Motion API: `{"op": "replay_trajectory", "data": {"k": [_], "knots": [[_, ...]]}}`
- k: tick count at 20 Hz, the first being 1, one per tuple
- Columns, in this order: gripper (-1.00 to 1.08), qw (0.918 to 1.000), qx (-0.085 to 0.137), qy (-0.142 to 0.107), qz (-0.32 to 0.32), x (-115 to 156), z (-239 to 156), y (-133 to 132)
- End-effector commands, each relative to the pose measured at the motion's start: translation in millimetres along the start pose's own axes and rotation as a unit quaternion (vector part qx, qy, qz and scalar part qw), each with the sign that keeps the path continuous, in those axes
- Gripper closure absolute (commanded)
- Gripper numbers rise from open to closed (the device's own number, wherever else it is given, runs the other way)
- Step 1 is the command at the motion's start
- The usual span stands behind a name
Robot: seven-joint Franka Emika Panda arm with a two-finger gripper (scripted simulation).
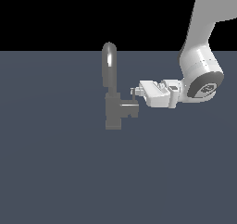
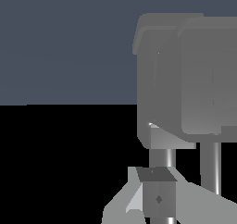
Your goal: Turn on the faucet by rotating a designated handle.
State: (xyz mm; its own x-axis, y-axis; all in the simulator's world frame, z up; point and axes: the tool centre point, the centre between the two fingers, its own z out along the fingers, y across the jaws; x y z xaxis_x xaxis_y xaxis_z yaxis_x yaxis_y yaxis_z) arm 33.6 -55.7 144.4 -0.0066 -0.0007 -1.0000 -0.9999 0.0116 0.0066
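Floor: flat slate-blue ground (image 1: 55,172) under a black backdrop; that is all I have around the work.
Faucet: the faucet (image 1: 112,108) stands upright near the middle of the exterior view, a blocky grey body with a tall narrow arched spout (image 1: 109,63) on top.
Handle: the handle (image 1: 130,109) is a short grey stub jutting from the body toward the exterior view's right, with a thin upright pin (image 1: 134,94) at its outer end.
Arm: my white arm (image 1: 200,56) drops in from the upper right of the exterior view, wrist turned so the hand lies roughly level.
Claw: the gripper (image 1: 135,91) points at the faucet from the exterior view's right, its tip right at the pin, just above the stub.
Claw state: I cannot tell whether the fingers are parted or pressed on the pin; both views leave it unclear.
Wrist view: the faucet body (image 2: 185,79) fills the upper right of the frame close up, one finger (image 2: 157,197) in front of it.
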Motion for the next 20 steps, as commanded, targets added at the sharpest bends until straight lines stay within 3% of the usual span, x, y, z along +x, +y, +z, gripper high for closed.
{"op": "replay_trajectory", "data": {"k": [1,13,15,20], "knots": [[1.08,1.0,0.0,0.0,0.0,-2,0,7],[1.08,1.0,0.0,0.0,0.0,-10,0,40],[1.08,1.0,0.003,0.002,-0.006,-12,0,32],[1.08,1.0,0.002,0.001,-0.004,-2,0,52]]}}
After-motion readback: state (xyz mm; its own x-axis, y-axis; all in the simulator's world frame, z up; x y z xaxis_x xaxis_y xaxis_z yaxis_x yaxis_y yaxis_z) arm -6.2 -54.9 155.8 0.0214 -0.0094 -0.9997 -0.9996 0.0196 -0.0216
